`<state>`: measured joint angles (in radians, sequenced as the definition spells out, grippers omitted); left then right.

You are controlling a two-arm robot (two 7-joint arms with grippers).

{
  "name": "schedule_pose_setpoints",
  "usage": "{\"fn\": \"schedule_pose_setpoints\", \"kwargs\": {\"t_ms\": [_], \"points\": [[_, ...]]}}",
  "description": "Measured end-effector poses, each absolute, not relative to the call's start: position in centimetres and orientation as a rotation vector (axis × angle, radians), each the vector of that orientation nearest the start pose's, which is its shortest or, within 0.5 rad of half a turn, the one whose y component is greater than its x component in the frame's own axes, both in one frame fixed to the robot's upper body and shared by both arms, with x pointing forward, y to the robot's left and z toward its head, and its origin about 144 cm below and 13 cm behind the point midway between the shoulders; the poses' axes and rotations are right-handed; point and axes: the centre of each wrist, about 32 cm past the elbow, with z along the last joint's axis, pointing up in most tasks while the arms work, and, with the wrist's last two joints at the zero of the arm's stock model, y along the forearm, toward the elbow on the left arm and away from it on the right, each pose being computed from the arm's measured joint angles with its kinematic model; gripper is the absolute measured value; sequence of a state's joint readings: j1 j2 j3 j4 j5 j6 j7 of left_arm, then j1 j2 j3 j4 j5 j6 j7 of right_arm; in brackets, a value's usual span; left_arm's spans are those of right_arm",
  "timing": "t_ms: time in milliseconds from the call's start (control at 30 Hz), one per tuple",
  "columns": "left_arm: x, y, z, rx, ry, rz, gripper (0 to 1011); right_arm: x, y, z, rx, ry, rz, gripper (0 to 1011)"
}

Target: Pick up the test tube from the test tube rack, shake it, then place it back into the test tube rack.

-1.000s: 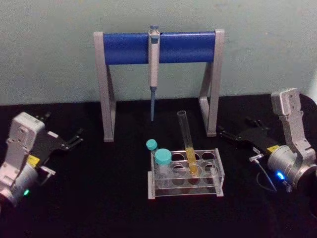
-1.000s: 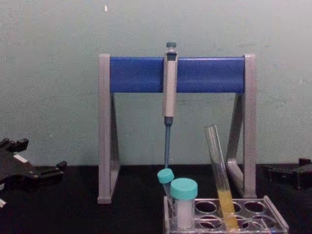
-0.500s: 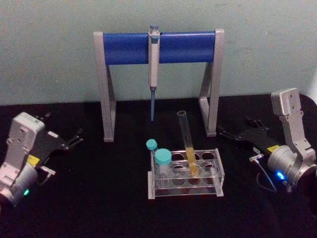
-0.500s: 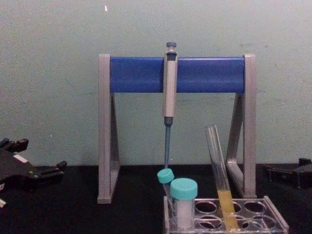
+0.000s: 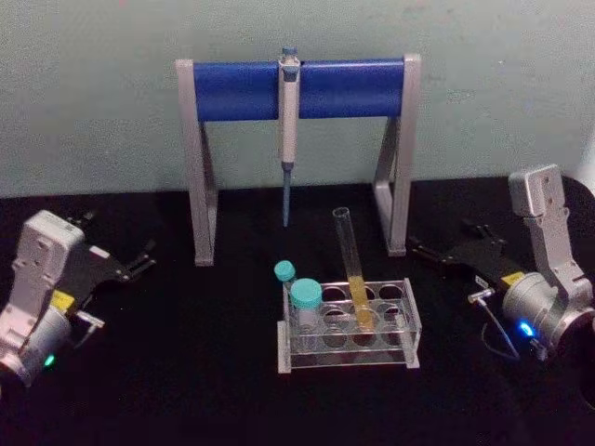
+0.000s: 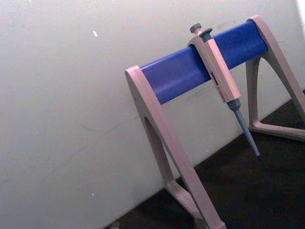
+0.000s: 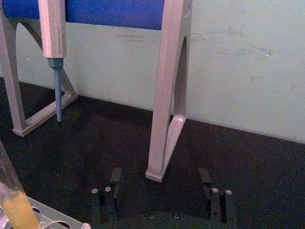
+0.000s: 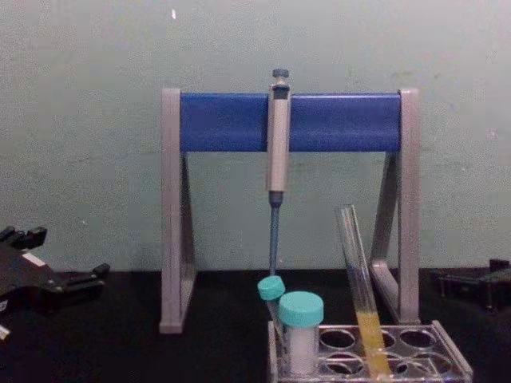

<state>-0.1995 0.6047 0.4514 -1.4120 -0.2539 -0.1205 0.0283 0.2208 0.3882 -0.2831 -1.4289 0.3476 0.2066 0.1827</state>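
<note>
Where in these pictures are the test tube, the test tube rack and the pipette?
test tube (image 5: 359,302): head view, on its yellow-filled lower part.
test tube rack (image 5: 411,327): head view, on its clear right end wall.
pipette (image 8: 278,144): chest view, on its grey body.

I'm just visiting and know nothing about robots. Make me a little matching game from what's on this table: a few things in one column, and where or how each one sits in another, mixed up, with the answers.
Things
1. test tube
2. pipette
3. large teal-capped tube
4. right gripper

Places or states
A. hanging from the blue bar of the stand
B. leaning in the test tube rack, yellow-orange liquid in its lower part
C. open, resting on the black table to the right of the rack
D. standing in the rack's left end

Pairs: 1-B, 2-A, 3-D, 4-C
</note>
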Motion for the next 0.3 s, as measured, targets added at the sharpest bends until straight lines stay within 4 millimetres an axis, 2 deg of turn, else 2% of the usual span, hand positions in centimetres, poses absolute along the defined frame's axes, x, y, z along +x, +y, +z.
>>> {"fn": "schedule_pose_setpoints", "kwargs": {"t_ms": [300], "points": [[48.86,30.97,113.98,0.304,-0.285,1.248,1001,51.15,-27.39,116.32,-0.233,0.108,-1.186,1000]]}}
